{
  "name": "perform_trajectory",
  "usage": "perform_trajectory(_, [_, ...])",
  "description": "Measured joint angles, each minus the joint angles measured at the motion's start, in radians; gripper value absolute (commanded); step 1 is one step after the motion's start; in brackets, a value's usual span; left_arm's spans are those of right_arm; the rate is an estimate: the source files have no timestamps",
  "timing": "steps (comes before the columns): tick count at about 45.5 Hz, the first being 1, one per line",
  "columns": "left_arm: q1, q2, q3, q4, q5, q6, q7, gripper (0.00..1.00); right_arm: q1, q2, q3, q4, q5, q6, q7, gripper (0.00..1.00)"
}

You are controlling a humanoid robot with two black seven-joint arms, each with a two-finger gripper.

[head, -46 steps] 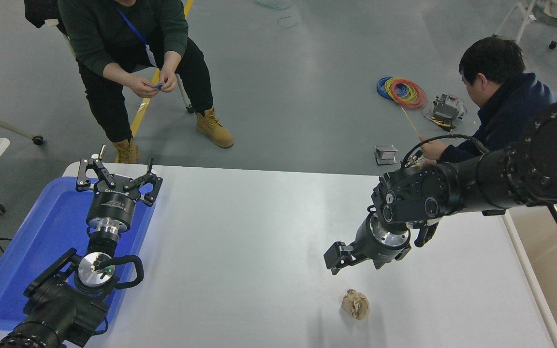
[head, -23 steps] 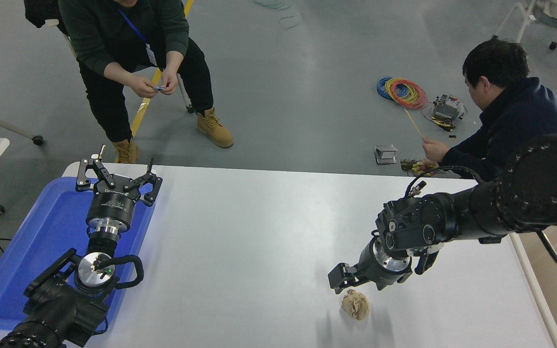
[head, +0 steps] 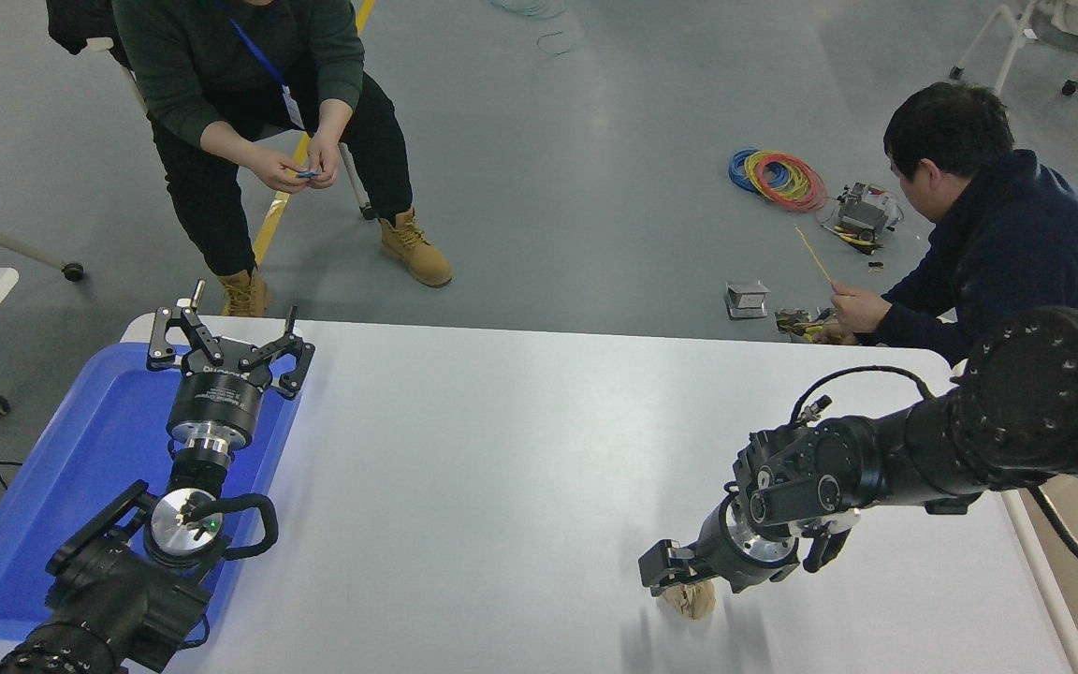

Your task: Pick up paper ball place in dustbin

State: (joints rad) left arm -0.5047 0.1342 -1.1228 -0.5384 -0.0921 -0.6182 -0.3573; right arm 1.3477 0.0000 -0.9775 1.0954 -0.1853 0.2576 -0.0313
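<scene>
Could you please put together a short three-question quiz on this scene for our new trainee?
1. True or false: the paper ball lies on the blue tray.
2. Which gripper is down at the ball: A) the left gripper, B) the right gripper, C) neither?
3. Fill in: the left gripper hangs open above the ____.

Key
1. False. The ball sits on the white table, near its front right part, far from the tray.
2. B. It partly covers the ball; it has not closed on it.
3. Blue tray.
</scene>
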Motion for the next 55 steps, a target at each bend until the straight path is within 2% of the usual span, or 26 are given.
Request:
perform_trajectory(4, [0.000, 0.000, 0.000, 0.000, 0.000, 0.000, 0.000, 1.00, -0.012, 0.000, 0.008, -0.005, -0.015, -0.016, 0.002, 0.82])
perform_trajectory(8, [0.000, 0.000, 0.000, 0.000, 0.000, 0.000, 0.000, 1.00, -0.020, 0.000, 0.014, -0.007, -0.030, -0.033, 0.004, 0.59])
perform_trajectory(13, [0.000, 0.000, 0.000, 0.000, 0.000, 0.000, 0.000, 1.00, -0.027, 0.000, 0.018, -0.009, -0.056, -0.051, 0.006, 0.43])
perform_trajectory(20, [0.000, 0.000, 0.000, 0.000, 0.000, 0.000, 0.001, 1.00, -0.032, 0.000, 0.015, -0.011, -0.087, -0.076, 0.007, 0.00])
perform_trajectory(55, [0.000, -0.001, 0.000, 0.000, 0.000, 0.000, 0.000, 1.00, 0.080, 0.000, -0.040, 0.020, -0.144, -0.081, 0.011, 0.00])
